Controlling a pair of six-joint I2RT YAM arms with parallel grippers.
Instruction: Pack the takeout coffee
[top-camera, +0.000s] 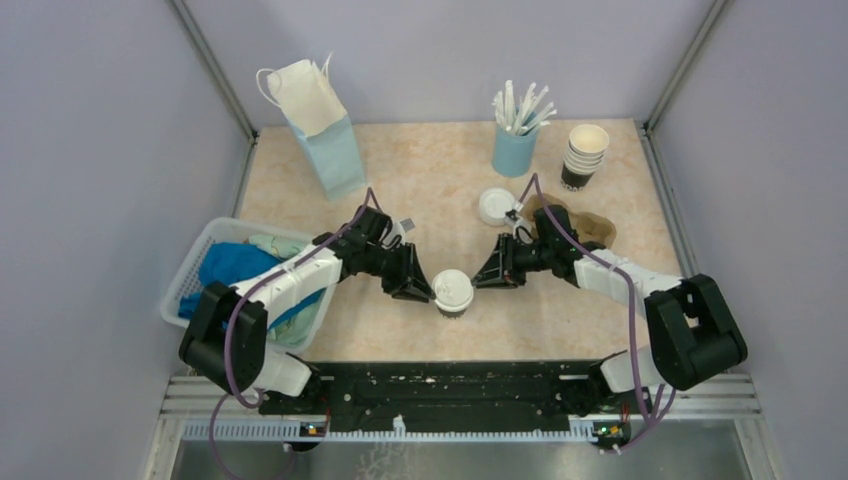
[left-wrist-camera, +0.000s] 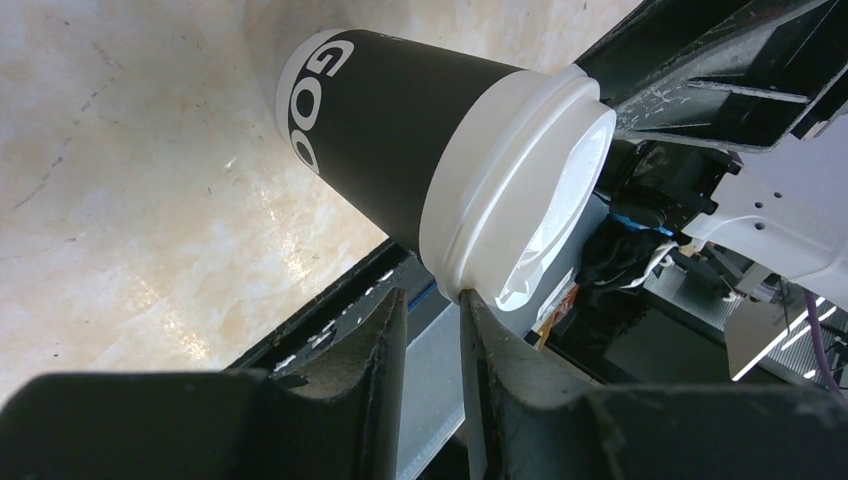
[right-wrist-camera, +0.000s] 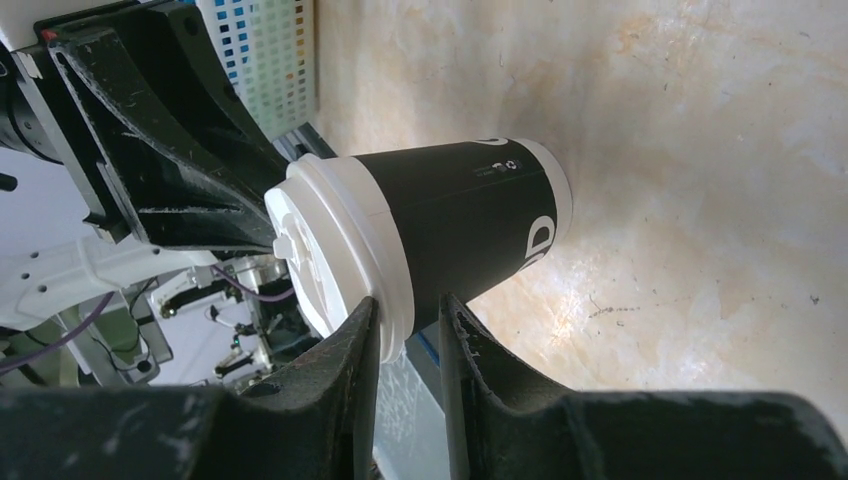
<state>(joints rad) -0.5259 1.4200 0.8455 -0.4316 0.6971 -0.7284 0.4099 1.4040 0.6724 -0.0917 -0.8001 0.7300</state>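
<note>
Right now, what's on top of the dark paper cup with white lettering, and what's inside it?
A white plastic dome lid sits on the dark paper cup, covering its mouth. Any drink inside cannot be seen: the lid hides it.

The top external view looks down from above and behind the arm bases at 6 o'clock, taking in the table from afar. The wrist views sit close behind the left gripper and right gripper at 6 o'clock, looking low across it. All three share the takeout coffee, the wrist views from opposite sides.
</note>
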